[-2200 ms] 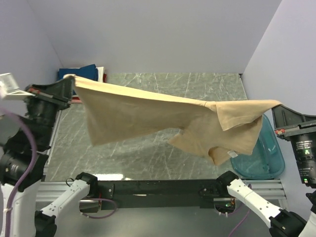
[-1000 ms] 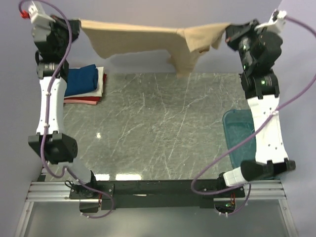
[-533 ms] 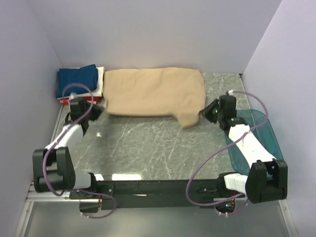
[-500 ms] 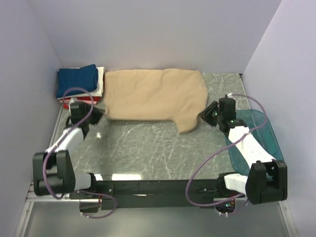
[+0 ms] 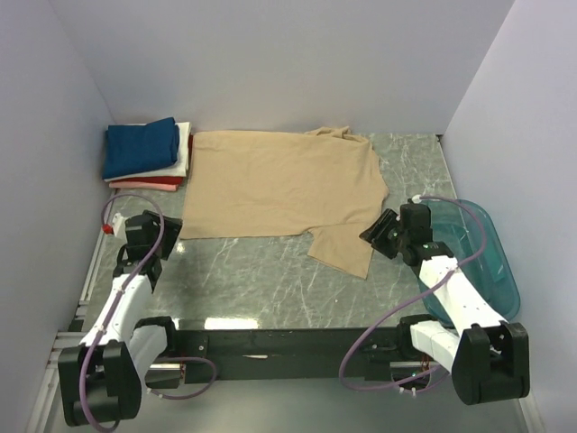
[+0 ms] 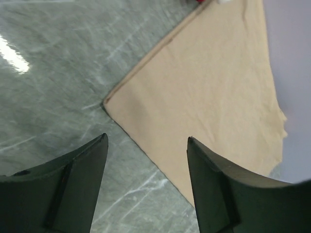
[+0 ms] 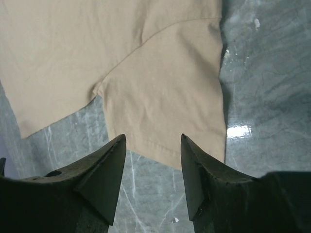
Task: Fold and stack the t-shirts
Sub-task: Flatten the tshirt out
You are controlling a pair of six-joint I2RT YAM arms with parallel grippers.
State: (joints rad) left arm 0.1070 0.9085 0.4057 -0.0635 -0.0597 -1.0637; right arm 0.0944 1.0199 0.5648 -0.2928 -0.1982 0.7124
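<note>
- A stack of folded t-shirts (image 5: 146, 155) is seen at the far-left corner of the tabletop (image 5: 261, 271), navy on top, with white and red edges beneath.
- The tan t-shirt (image 5: 275, 180) is laid out flat and unfolded just right of that stack; its folding and stacking are judged to be left.
- Its long axis runs left to right: the straight hem lies toward the stack, and a sleeve (image 7: 165, 92) juts toward the near right. The far sleeve looks bunched, and the neck cannot be made out.
- The left hand (image 6: 146, 141) is held apart and empty over the hem's near corner.
- The right hand (image 7: 153, 138) is likewise apart, gripping nothing, above the sleeve, beside the teal tub (image 5: 491, 271).
</note>
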